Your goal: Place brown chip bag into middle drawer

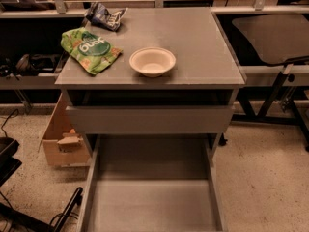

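Observation:
The brown chip bag is out of view. The middle drawer point(152, 204) is pulled open below the cabinet's top, wide and shallow, and its flat grey floor holds nothing. Above it is a grey drawer point(149, 120) showing only its flat front panel. My gripper is not in view, and no part of the arm shows.
On the cabinet top point(203, 37) lie a green bag point(89, 50), a small dark blue bag point(105, 16) at the back left and a white bowl point(152, 61). A cardboard box point(60, 141) stands on the floor to the left. A dark chair point(273, 37) is at the right.

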Tool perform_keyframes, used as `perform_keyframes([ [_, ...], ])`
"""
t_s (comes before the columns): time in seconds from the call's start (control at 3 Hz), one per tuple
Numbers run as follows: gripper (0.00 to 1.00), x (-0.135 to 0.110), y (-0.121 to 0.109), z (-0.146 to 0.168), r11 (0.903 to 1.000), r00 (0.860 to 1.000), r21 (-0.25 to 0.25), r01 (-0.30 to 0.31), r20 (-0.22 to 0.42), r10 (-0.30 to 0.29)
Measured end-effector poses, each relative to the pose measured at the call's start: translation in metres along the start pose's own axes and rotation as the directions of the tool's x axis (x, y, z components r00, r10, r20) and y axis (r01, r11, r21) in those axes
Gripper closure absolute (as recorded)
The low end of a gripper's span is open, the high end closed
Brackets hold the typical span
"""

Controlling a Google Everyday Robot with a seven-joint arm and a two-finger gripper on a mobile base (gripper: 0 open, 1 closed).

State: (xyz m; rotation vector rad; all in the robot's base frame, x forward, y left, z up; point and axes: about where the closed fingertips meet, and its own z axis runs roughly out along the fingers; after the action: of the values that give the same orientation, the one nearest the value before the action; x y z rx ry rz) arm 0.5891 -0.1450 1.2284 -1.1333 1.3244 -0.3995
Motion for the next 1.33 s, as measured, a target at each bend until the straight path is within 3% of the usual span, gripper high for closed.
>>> perform_keyframes([
  [0.33,1.0,0.018,0.074,-0.006,0.9959,1.0,-0.09,-0.003,0.022,0.005],
  [0.67,1.0,0.079,0.157,-0.018,0.9765,0.998,-0.205,-0.068,-0.006,0.068],
  [1.0,1.0,0.113,0.198,-0.044,0.9664,0.995,-0.239,-0.095,-0.019,0.093],
  [1.33,1.0,0.131,0.226,-0.046,0.9522,0.995,-0.296,-0.077,0.043,0.093],
])
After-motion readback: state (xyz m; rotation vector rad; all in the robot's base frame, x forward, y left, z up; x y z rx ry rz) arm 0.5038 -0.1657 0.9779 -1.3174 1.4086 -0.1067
